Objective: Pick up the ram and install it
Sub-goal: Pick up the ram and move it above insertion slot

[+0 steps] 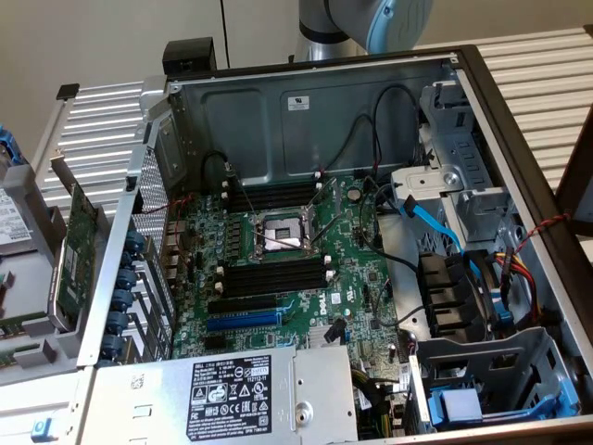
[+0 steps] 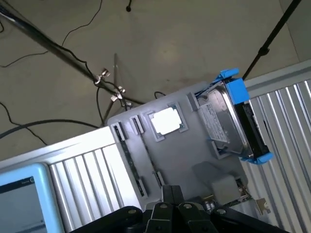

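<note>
— Where's the ram [image 1: 17, 326]?
— I think it's that thin green strip in the gray tray [image 1: 28, 278], at the exterior view's left, beside the big green card [image 1: 79, 243]. The black slots [image 1: 278, 273] in the computer are empty.
— Is it heavy?
— No, probably light, stiff and easy to break. Best held by its long edges.
— And the gripper [image 2: 175, 213]?
— It hangs over the tray, holding nothing. Apart or together, I can't tell.

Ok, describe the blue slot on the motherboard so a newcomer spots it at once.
Start at the open computer case and look down at the green motherboard on its floor. Between the lower bank of black memory slots and the grey power supply lie a few long slots. The blue slot is the only blue one; its neighbours are black.
</note>
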`<control>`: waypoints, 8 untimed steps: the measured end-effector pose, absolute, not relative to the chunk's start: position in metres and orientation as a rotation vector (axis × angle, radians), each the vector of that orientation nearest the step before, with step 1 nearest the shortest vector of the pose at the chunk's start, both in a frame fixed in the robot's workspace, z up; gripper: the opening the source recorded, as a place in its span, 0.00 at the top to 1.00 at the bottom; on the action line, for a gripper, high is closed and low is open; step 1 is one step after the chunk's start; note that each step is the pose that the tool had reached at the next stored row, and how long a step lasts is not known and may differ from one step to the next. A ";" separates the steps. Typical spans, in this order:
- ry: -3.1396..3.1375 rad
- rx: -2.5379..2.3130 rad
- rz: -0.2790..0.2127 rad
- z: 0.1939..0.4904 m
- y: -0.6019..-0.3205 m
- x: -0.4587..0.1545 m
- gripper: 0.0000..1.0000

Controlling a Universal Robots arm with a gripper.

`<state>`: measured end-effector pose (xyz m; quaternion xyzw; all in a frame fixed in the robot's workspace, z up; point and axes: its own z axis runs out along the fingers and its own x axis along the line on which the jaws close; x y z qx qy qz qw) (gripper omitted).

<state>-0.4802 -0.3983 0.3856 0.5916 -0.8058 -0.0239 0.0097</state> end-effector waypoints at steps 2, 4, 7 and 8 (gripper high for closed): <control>-2.481 1.892 -0.073 0.386 -0.398 -0.480 0.89; -2.445 1.935 -0.071 0.385 -0.398 -0.480 0.89; -2.389 2.000 -0.068 0.385 -0.398 -0.480 0.89; -2.370 2.021 -0.067 0.385 -0.398 -0.480 0.89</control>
